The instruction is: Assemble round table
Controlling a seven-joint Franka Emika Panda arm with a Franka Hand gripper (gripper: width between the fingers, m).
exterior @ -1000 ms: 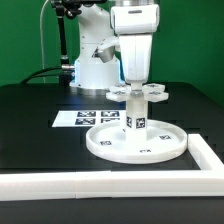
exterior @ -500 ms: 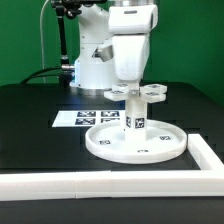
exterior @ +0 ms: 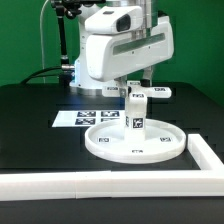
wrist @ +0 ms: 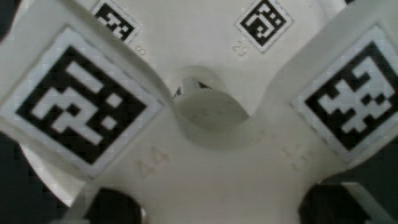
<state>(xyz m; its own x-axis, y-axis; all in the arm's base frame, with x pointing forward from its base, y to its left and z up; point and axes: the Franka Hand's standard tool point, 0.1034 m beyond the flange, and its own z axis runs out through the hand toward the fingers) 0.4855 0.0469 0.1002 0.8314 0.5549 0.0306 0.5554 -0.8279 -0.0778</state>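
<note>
— Two white rails [exterior: 150,177] lie closest to us, meeting in a corner at the exterior view's right on the black worktop [exterior: 30,110]. What sits behind them?

— Just behind, the large rimmed round disc [exterior: 135,142] lies flat on the worktop, and the short post [exterior: 135,112] stands upright from its middle, tags facing us.

— And on top of the post?

— One small cross-shaped piece [exterior: 146,91] sits at the post's upper end, its tagged arms spreading sideways. From the wrist view you see that cross [wrist: 196,110] filling nearly everything, with the post below showing between two of its arms.

— Is the claw [exterior: 138,80] grasping it?

— It is down at the cross, its fingers showing just below the arm's white body, and the wrist view only shows dark tips [wrist: 111,205] at the edge. The claw is gripping the cross.

— Farther back?

— Flat against the worktop, the marker board [exterior: 85,118] lies behind the disc.
</note>
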